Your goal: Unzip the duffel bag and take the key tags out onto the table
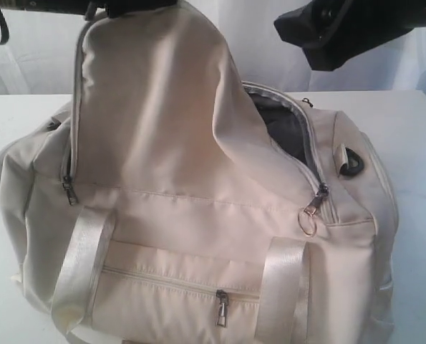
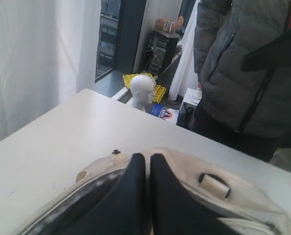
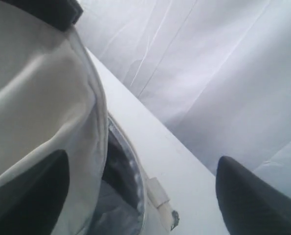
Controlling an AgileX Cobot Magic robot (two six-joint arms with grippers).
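The cream duffel bag point(image 1: 198, 215) lies on the white table point(image 1: 413, 129). Its top flap point(image 1: 155, 93) is pulled up in a peak to my left gripper point(image 1: 130, 7), whose black fingers point(image 2: 130, 196) are shut on the fabric. The zipper stands open, showing dark grey lining point(image 1: 284, 129), and a zipper pull with a ring point(image 1: 314, 204) hangs at the opening's near end. My right gripper point(image 1: 320, 43) hovers open above the bag's right end, apart from it. In the right wrist view the right gripper point(image 3: 140, 164) looks across the opening point(image 3: 118, 176). The key tags are hidden.
White curtain point(image 1: 26, 64) hangs behind the table. A black D-ring point(image 1: 351, 161) sits on the bag's right end and a front pocket zipper point(image 1: 222, 304) low on its side. Beyond the table's right end stand a person in a grey jacket point(image 2: 248, 73) and a white mannequin head point(image 2: 142, 90).
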